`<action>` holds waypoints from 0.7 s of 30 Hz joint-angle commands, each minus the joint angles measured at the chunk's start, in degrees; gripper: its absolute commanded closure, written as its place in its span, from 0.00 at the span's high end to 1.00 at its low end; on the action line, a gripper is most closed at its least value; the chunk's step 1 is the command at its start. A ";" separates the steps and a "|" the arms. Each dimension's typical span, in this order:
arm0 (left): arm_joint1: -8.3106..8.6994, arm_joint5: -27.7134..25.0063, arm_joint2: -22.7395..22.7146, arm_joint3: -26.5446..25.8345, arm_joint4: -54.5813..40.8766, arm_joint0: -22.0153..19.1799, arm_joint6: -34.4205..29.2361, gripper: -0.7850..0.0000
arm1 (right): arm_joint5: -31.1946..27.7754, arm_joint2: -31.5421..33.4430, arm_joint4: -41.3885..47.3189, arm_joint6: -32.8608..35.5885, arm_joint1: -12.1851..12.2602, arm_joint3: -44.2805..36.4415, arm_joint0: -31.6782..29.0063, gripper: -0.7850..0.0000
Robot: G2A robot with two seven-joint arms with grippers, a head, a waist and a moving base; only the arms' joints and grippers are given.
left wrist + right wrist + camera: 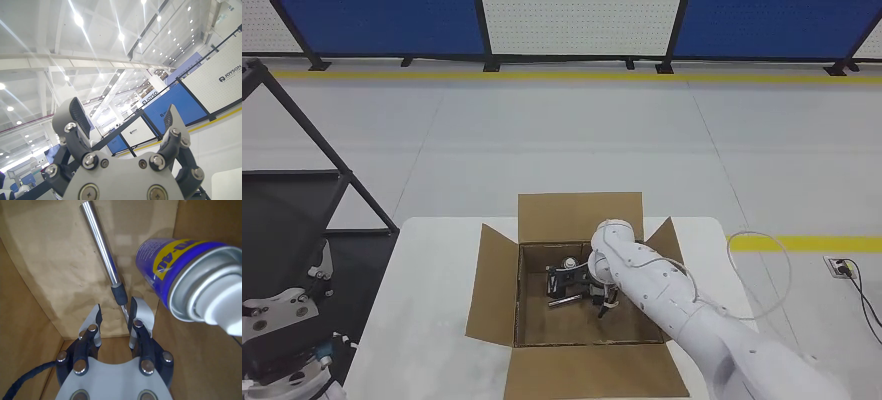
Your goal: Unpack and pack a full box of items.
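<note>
Down in the box [497, 290], the right pincer [115, 311] is held partly open and empty around the thin end of the shiny rod [100, 247], which is laid pointing straight away from it beside the spray can [170, 262]; the left pincer [124, 109] is opened wide, empty.

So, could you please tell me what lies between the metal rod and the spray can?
Between metal rod and spray can, bare box floor, shown in the right wrist view.
</note>
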 commanded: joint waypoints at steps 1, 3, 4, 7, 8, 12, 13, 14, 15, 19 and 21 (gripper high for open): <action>-0.05 -0.03 -0.01 -0.01 0.04 -0.01 0.00 1.00 | 0.17 0.00 -1.20 -1.27 -0.39 0.73 -0.18 0.44; -0.10 0.04 -0.02 -0.01 0.08 -0.02 0.10 1.00 | -0.15 0.00 -2.05 -1.90 -0.82 1.55 -0.31 0.44; -0.13 0.07 -0.03 0.01 0.08 0.00 0.15 1.00 | -0.27 0.00 -2.31 -2.15 -1.04 1.98 -0.33 0.44; -0.21 0.22 -0.15 0.05 0.00 0.12 0.16 1.00 | -0.71 0.00 -2.87 -2.47 -1.79 3.25 -0.37 0.44; -0.24 0.27 -0.22 0.04 0.02 0.17 0.12 1.00 | -0.92 0.03 -2.93 -2.48 -2.04 3.72 -0.36 0.43; -0.34 0.45 -0.49 0.09 -0.06 0.26 0.15 1.00 | -1.68 0.16 -2.97 -2.06 -3.09 5.39 -0.23 0.40; -0.37 0.49 -0.53 0.10 -0.10 0.27 0.11 1.00 | -1.93 0.22 -2.91 -2.01 -3.34 5.77 -0.20 0.39; -0.39 0.54 -0.57 0.08 -0.09 0.26 0.15 1.00 | -2.19 0.24 -2.93 -1.85 -3.59 6.16 -0.17 0.38; -0.42 0.62 -0.59 0.12 -0.13 0.25 0.14 1.00 | -2.35 0.25 -3.00 -1.78 -3.84 6.48 -0.12 0.37; -0.52 0.64 -0.62 0.16 -0.13 0.22 0.17 1.00 | -2.16 0.19 -3.81 -2.09 -4.72 7.79 -0.03 0.34; -0.57 0.71 -0.65 0.15 -0.12 0.18 0.17 1.00 | -2.07 0.02 -4.49 -2.15 -5.14 8.35 -0.12 0.33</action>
